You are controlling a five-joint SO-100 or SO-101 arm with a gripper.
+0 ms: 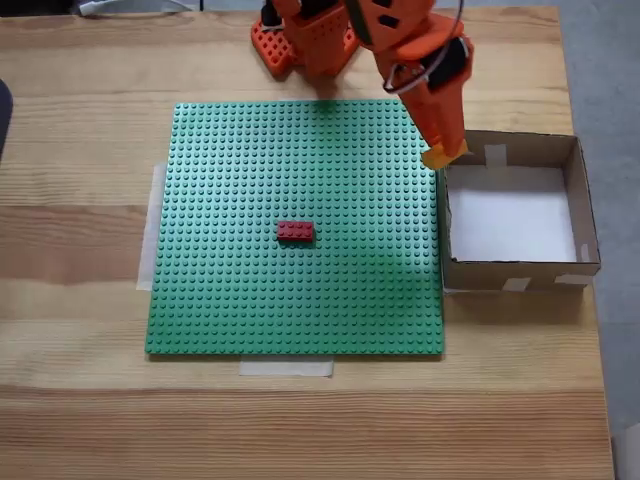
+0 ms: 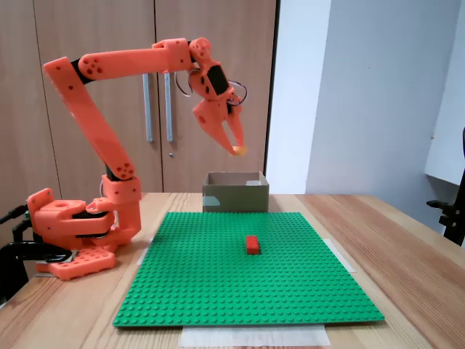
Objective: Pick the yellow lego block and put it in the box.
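A: Both fixed views are evenly bright; the light looks soft and diffuse, with no harsh glare on the wooden table (image 1: 90, 240).

B: Shadows? From above, a faint dark patch falls on the green baseplate (image 1: 300, 290) below the arm (image 1: 420, 60), and the box (image 1: 520, 272) shades the wood along its near wall.

A: The white box floor is almost washed out there. In the side view, the cupboard doors (image 2: 87, 29) sit dimmer than the pale wall (image 2: 378, 94).

B: Focus holds; the studs blur slightly toward the far edge, possibly compression. No edge distortion in the 2 pictures.
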